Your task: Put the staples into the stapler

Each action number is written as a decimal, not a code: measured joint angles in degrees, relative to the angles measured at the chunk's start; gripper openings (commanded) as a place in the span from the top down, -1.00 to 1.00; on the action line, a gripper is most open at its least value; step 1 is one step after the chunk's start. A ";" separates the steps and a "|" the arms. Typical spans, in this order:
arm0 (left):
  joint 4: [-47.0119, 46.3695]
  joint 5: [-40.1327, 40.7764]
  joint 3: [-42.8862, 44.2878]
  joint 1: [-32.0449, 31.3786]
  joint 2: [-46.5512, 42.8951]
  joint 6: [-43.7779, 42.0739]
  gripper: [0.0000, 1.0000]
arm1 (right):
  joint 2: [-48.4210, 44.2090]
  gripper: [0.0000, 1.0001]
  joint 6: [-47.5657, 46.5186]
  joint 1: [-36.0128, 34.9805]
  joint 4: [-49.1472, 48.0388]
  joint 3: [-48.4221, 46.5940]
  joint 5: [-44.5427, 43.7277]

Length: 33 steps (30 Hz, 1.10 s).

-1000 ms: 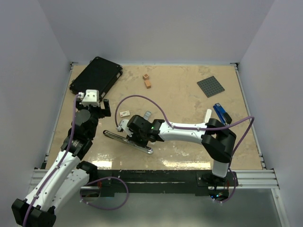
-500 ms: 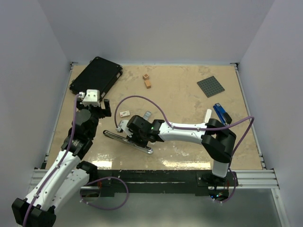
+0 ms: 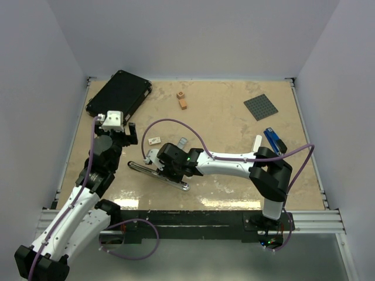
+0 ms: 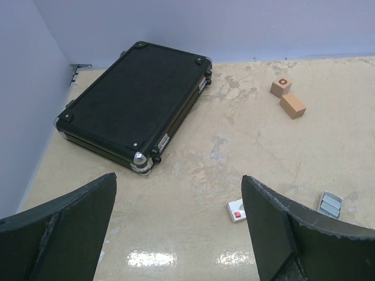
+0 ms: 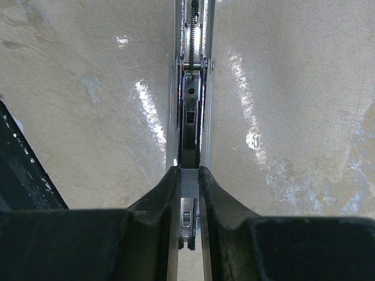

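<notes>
Table [image 3: 237, 188] filled most of the top view, with a black case [image 3: 119, 93] in the upper left corner. A grey plate [image 3: 265, 107] sat upper right and a blue stapler [image 3: 273, 139] at the right edge; neither mattered here.

Left gripper [image 4: 179, 184] hung left of centre, its fingers spread wide with nothing between them, looking toward the case.

Right gripper [image 5: 188, 175] was low at centre frame. It was pinched narrow on a strip of staples, down in the opened stapler [image 3: 139, 168], which lay flat near the bottom of the table, running diagonally with its top swung open. In the wrist view the fingers flanked the small grey strip on both sides, apparently touching it. The channel ahead looked bare, with the spring showing at the top.

The spare staples [image 4: 330, 204] lay loose on the table just above the right gripper in the top view. They were apart from the stapler, and nothing was gripping them. Two wooden blocks [image 4: 288, 99] and a small white tag [image 4: 237, 211] were nearby.

I judged the step as setting the held staples into the opened stapler, with loading not yet done. The next move would call for the right gripper to keep pinching the staples by their long sides. It would then line them up square with the channel.
</notes>
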<state>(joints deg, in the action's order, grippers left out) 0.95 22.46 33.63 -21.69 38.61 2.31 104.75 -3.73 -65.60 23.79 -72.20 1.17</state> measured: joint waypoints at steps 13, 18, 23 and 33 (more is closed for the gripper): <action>0.00 0.02 0.00 0.00 -0.66 0.02 -0.83 | 0.00 0.74 -0.17 0.00 -0.35 0.22 -0.04; 0.00 0.00 0.00 0.00 -0.66 0.00 -0.83 | 0.00 0.74 -0.20 0.00 -0.50 0.22 0.09; 0.00 0.00 0.00 0.00 -0.63 0.00 -0.83 | 0.00 0.74 -0.22 0.00 -0.68 0.22 0.94; 0.00 -0.02 0.00 0.00 -0.59 0.02 -0.83 | 0.00 0.74 -0.26 0.00 -0.70 0.33 1.42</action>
<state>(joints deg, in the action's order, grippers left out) 0.95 22.44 33.63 -21.69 38.02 2.33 104.75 -3.99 -65.60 23.09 -71.88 2.59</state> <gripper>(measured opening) 0.919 0.180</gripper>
